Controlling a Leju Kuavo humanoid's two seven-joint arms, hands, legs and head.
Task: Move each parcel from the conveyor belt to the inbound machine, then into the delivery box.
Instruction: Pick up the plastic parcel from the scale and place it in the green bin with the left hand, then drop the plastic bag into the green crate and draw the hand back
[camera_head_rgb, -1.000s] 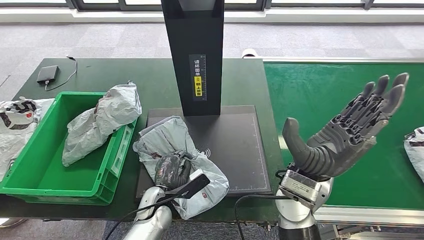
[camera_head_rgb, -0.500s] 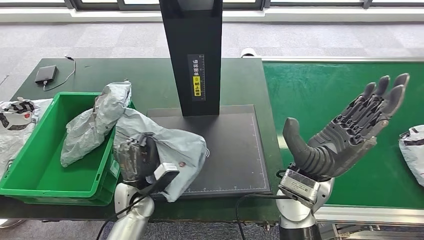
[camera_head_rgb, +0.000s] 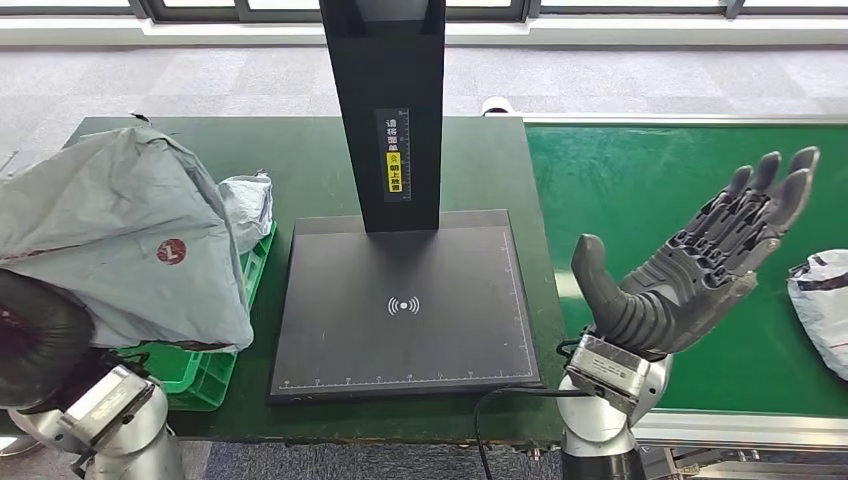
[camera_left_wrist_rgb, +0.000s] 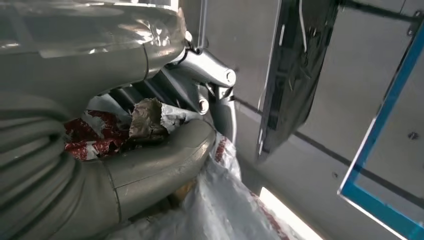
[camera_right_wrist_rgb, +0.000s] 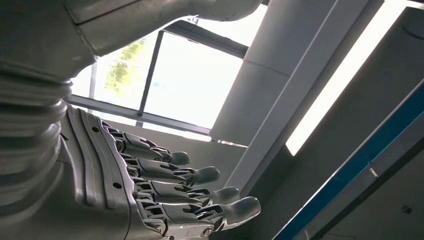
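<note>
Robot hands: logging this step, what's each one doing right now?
Left robot hand: holding a grey parcel.
Right robot hand: open, holding nothing.

We see our left hand (camera_left_wrist_rgb: 135, 150) gripping a grey parcel (camera_head_rgb: 120, 235) raised over the green box (camera_head_rgb: 215, 355), and the bag hides most of the box opening. Another parcel (camera_head_rgb: 248, 205) lies against the box's far corner. The scanner plate (camera_head_rgb: 400, 300) lies bare, though its black post (camera_head_rgb: 385, 100) rises at the far edge. Our right hand (camera_head_rgb: 700, 265) hangs with fingers spread above the green belt (camera_head_rgb: 640, 190), and a further parcel (camera_head_rgb: 822, 300) sits near the belt's right edge
</note>
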